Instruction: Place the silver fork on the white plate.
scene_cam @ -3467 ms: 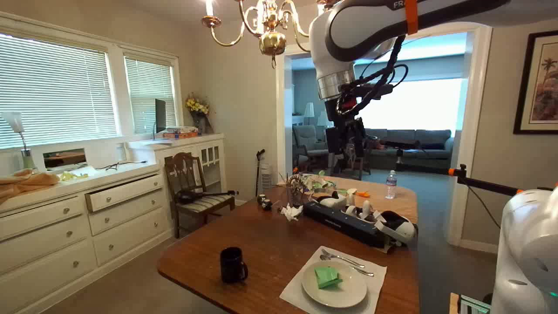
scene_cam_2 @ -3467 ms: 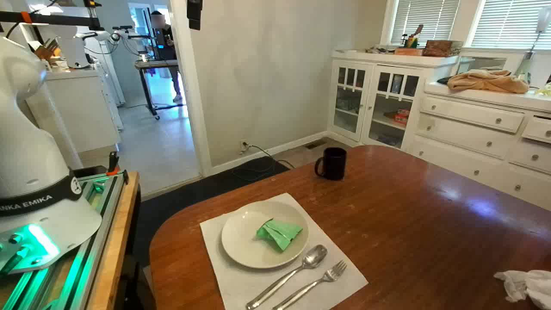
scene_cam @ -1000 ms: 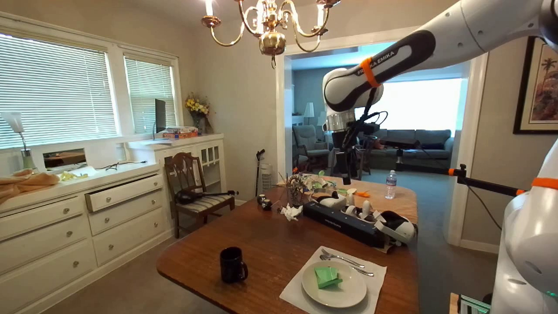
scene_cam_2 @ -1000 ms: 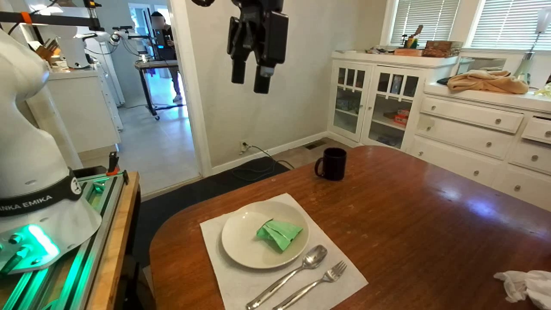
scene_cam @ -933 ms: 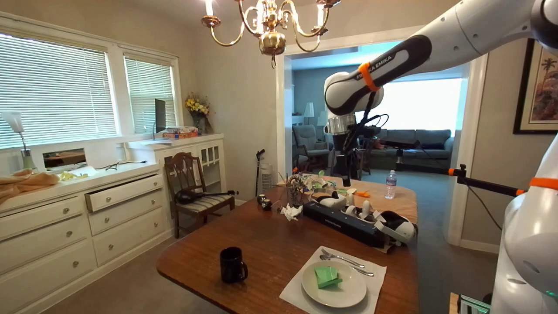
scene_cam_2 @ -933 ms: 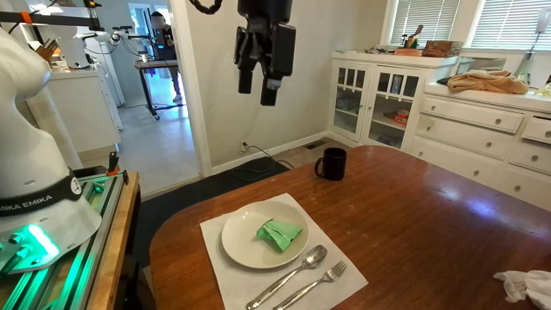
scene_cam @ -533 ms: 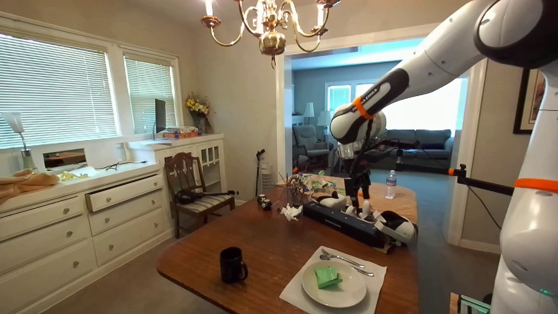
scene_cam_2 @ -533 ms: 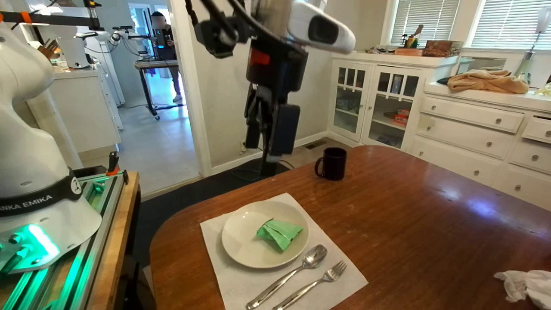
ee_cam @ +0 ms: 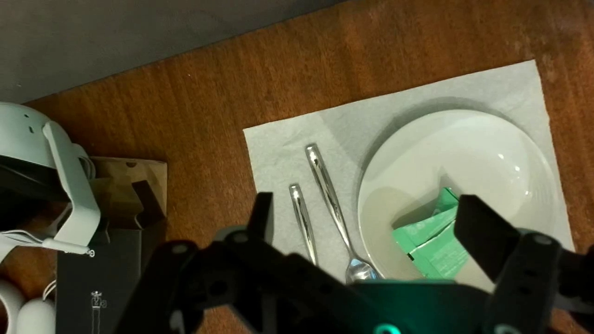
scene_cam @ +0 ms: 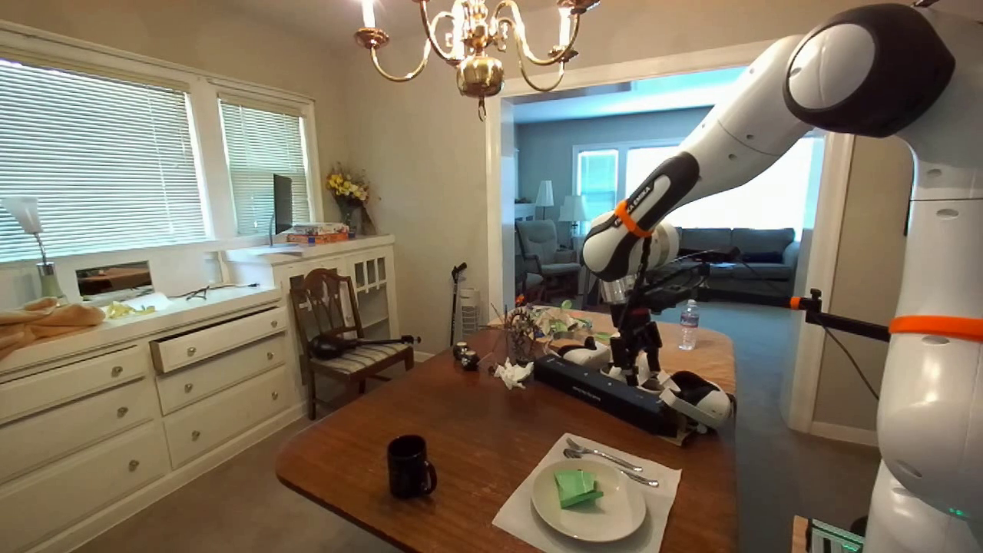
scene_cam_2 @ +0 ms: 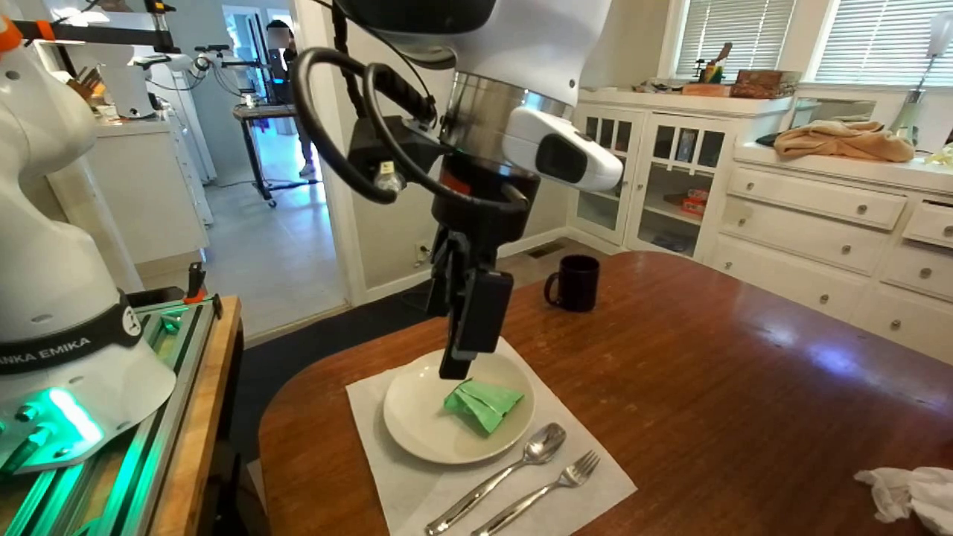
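The silver fork [scene_cam_2: 569, 476] lies on the white paper placemat, beside a silver spoon [scene_cam_2: 543, 444] and on its side away from the plate. In the wrist view the fork's handle [ee_cam: 304, 222] shows between my fingers; its tines are hidden behind the gripper. The white plate [scene_cam_2: 417, 417] holds a green packet [scene_cam_2: 484, 406]; the plate also shows in the wrist view [ee_cam: 492, 153]. My gripper [ee_cam: 366, 204] is open and empty, its fingers wide apart above the cutlery and plate. In an exterior view the gripper [scene_cam_2: 450, 350] hangs above the table, pointing down.
A black mug [scene_cam: 409, 466] stands on the table. A long black box [scene_cam: 607, 395] with a white headset [scene_cam: 706, 399] and controllers lies farther along, beside crumpled tissue [scene_cam: 513, 374]. A water bottle [scene_cam: 688, 326] stands behind. A chandelier [scene_cam: 480, 73] hangs overhead.
My gripper has come down from high above towards the table and the place setting, staying open. The fork, spoon, plate, packet and mug have not moved.
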You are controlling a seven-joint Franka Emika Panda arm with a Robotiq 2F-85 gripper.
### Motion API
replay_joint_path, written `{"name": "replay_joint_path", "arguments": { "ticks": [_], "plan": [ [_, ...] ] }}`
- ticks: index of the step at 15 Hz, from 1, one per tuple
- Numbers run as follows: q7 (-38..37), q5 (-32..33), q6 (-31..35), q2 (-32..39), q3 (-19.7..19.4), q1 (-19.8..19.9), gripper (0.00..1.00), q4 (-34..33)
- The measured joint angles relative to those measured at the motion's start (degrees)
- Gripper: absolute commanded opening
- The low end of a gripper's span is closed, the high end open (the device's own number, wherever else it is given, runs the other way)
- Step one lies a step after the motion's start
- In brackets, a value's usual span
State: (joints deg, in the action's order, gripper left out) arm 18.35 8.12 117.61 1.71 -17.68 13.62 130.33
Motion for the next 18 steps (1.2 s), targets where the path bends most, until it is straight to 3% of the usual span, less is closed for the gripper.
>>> {"name": "replay_joint_path", "arguments": {
  "ticks": [8,13,18],
  "plan": [
    [0.1,-2.5,2.4,1.5,0.2,0.3,1.0,-0.7],
    [4.7,-9.2,16.4,10.0,1.4,2.0,1.0,-2.0],
    [13.5,-12.0,26.6,19.9,6.1,6.2,1.0,-5.1]
  ]
}}
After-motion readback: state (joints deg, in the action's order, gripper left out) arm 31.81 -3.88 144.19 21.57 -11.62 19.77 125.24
